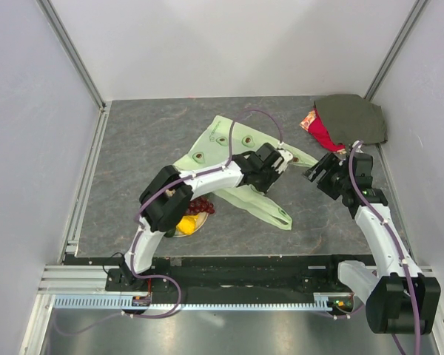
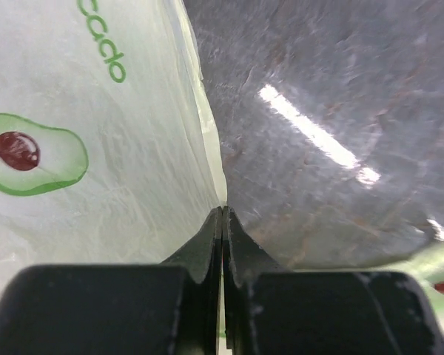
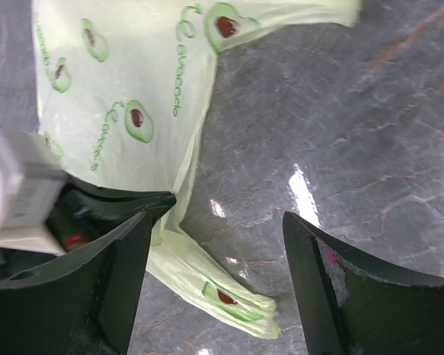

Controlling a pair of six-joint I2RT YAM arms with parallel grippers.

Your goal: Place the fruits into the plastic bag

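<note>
The pale green plastic bag (image 1: 222, 148) with avocado prints lies flat in the middle of the table. My left gripper (image 1: 285, 159) is at the bag's right edge and is shut. In the left wrist view the bag's edge (image 2: 207, 133) runs straight into the closed fingertips (image 2: 223, 211), with pale film showing in the slit between them. My right gripper (image 1: 318, 174) hovers open just to the right, and a bag handle (image 3: 237, 299) lies below its fingers (image 3: 217, 218). A dark red grape bunch (image 1: 200, 205) and a yellow-orange fruit (image 1: 185, 223) sit partly hidden under the left arm.
A dark green and red cloth (image 1: 351, 118) lies at the back right corner. Grey walls with metal rails close in the table on three sides. The left arm's elbow (image 1: 166, 203) hangs over the fruits.
</note>
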